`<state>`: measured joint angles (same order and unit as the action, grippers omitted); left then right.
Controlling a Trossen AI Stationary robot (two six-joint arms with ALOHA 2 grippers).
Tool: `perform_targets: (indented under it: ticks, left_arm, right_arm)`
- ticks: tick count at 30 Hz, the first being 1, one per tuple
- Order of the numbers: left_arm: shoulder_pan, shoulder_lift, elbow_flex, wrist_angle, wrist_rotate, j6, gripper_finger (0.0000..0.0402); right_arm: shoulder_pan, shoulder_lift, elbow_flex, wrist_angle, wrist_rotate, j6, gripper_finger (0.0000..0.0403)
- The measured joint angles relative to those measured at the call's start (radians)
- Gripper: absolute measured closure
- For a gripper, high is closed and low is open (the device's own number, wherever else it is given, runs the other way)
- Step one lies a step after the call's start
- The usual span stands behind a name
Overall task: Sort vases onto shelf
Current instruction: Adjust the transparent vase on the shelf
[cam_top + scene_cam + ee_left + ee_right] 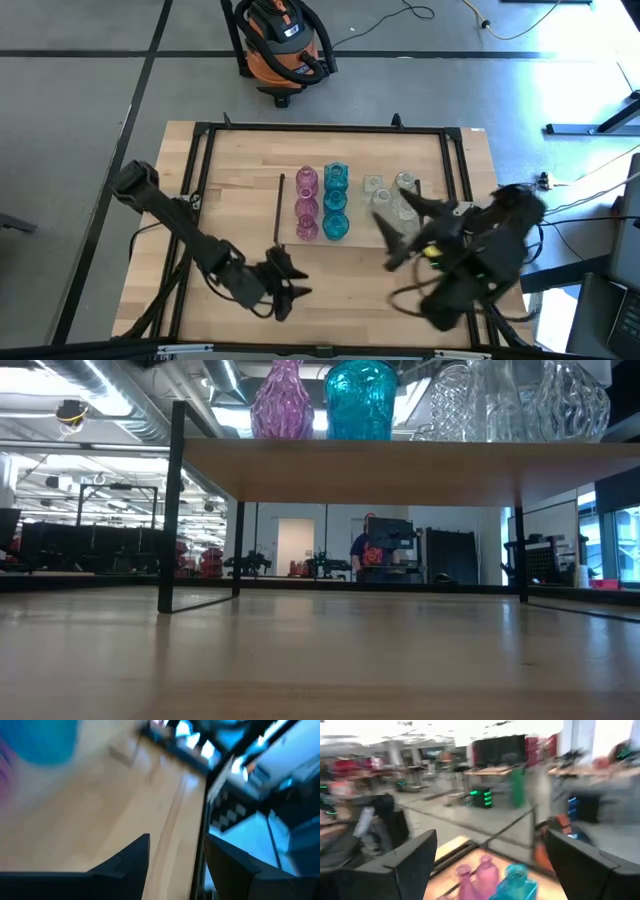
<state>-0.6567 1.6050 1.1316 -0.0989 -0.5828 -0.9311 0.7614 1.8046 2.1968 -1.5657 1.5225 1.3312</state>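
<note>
On the shelf (pixel 355 205) mid-bench stand the pink vases (pixel 306 205), teal vases (pixel 335 200) and clear vases (pixel 390 200) in rows. The left gripper (pixel 292 283) moves at seven o'clock, jaws parted, empty. The right gripper (pixel 405 230) hovers at four o'clock, jaws wide, empty.
</note>
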Motion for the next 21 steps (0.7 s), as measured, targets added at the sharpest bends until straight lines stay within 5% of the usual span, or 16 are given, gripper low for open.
perform_targets:
  ticks: [9,21]
  left_arm:
    - [0.061,-0.157,0.001,0.142,-0.102,0.246,0.0221]
    - [0.088,-0.162,0.001,0.182,-0.11,0.282,0.0221]
  right_arm:
    - [0.118,-0.302,-0.424,0.024,-0.023,0.192,0.0093]
    - [0.043,-0.349,-0.531,-0.004,-0.593,-0.052,0.015]
